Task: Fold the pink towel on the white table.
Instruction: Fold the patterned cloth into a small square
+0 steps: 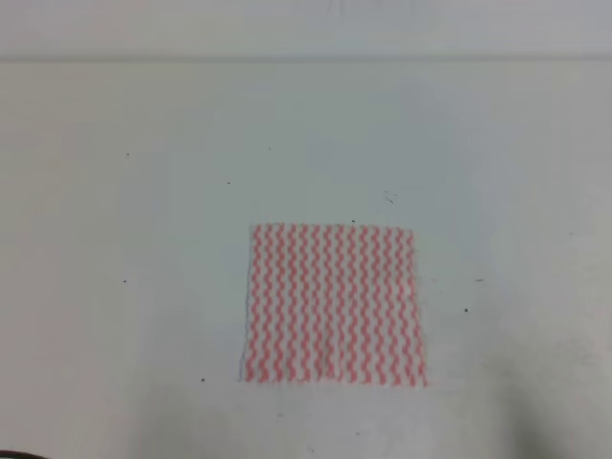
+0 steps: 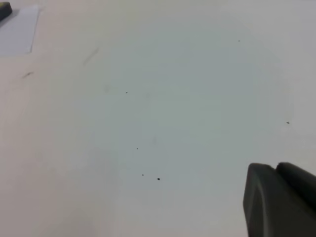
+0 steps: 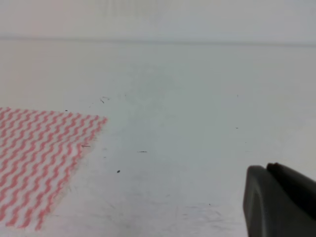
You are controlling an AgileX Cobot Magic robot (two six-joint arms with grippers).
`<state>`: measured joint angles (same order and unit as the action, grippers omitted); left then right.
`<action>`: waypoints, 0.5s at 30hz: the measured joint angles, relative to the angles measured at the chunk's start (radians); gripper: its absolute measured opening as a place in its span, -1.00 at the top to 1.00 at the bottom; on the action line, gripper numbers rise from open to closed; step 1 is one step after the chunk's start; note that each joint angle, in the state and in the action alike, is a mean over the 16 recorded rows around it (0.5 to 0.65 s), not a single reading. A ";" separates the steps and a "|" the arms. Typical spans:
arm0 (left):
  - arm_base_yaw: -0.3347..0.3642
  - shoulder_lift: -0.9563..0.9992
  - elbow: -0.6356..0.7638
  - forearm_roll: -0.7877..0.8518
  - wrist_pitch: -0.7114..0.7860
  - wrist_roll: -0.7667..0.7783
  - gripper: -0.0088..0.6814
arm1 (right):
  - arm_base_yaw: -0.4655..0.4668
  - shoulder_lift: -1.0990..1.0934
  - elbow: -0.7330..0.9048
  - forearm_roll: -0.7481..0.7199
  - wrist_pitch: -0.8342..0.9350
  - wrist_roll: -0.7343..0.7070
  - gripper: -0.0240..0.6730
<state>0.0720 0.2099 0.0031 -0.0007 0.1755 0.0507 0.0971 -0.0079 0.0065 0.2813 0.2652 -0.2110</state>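
So the pink towel (image 1: 333, 304) is lying completely flat and spread open on the white table (image 1: 124, 220), no fold in it anywhere, so as far as I can judge the whole job is still waiting to happen. From the right wrist view the towel (image 3: 42, 158) is sitting off to the left of the right claw (image 3: 279, 202) and a bit ahead of it, well apart, nothing touching. That claw is only showing as a dark chunk in the bottom corner, holding nothing I can see, and I honestly can't tell how far open it is. Same story with the left claw (image 2: 279, 200): just a dark corner piece hanging over bare table (image 2: 148, 108), no towel in its view at all, opening impossible to read. Neither arm is showing up in the overhead shot.
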 joint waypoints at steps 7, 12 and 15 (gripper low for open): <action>-0.024 0.000 -0.002 0.000 -0.001 0.000 0.97 | 0.000 -0.007 0.006 0.000 -0.004 0.000 0.98; -0.043 0.000 0.002 0.001 -0.006 0.000 0.97 | 0.001 -0.014 0.011 0.001 -0.007 0.000 0.98; -0.051 0.000 0.003 0.001 -0.008 0.000 0.97 | 0.001 -0.014 0.011 0.001 -0.008 0.000 0.98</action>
<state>0.0208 0.2099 0.0064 0.0000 0.1676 0.0507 0.0981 -0.0218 0.0180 0.2821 0.2569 -0.2112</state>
